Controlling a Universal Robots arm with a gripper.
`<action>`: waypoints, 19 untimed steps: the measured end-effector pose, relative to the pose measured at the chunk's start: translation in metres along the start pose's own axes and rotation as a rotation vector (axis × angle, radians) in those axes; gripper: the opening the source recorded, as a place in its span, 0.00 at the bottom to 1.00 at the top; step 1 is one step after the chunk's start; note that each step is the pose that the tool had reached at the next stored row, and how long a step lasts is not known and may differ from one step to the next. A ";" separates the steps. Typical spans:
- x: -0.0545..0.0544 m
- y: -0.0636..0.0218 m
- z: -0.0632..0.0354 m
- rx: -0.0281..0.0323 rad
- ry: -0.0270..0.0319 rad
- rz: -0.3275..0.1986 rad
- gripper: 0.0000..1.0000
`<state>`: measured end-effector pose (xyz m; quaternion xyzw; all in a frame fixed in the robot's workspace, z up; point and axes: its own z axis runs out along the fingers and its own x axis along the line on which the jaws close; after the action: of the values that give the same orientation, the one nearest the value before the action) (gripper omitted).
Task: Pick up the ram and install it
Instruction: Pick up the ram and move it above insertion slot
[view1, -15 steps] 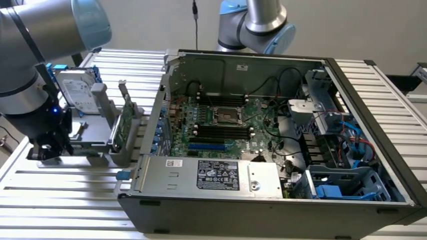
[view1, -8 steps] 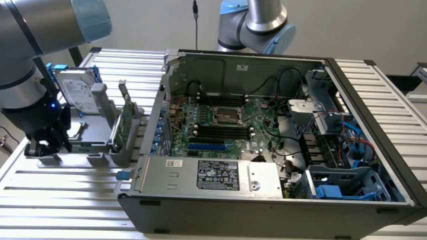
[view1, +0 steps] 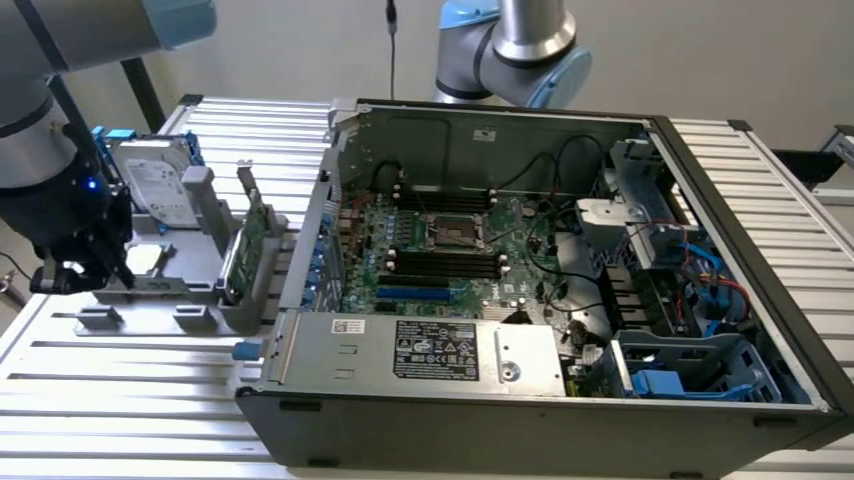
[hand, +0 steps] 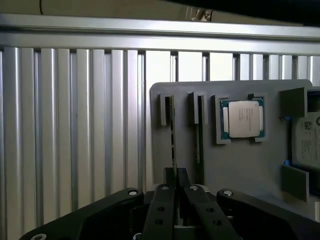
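The ram (hand: 173, 135) is a thin stick held on edge above a slot of the grey holder (hand: 235, 165). My gripper (hand: 176, 177) has its two black fingers (hand: 162, 210) pressed together on the near end of the stick, which is now out of the slot. A second green stick (hand: 200, 135) stands in the neighbouring slot. In the exterior view my gripper (view1: 78, 275) hangs low over the holder (view1: 187, 300) at the exterior view's left, away from the open computer case. The motherboard (view1: 461, 235) lies inside the case, with black slots (view1: 447, 265) near its middle.
A processor chip (hand: 243, 119) and a silver hard drive (hand: 306, 145) sit in the holder beyond the sticks. A green card with a metal bracket (view1: 251, 250) stands upright between the holder and the case wall (view1: 314, 240). A power supply (view1: 427, 350) and cables (view1: 574, 290) crowd the case.
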<state>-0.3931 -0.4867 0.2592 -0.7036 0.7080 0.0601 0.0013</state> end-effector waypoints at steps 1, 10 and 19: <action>0.000 -0.0006 -0.0050 -0.0004 0.0000 0.000 0.14; -0.004 -0.0271 -0.0480 -0.0026 -0.0006 0.000 0.14; -0.008 -0.0633 -0.0917 -0.0039 -0.0025 0.000 0.14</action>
<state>-0.3224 -0.4866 0.3457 -0.7036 0.7079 0.0623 0.0008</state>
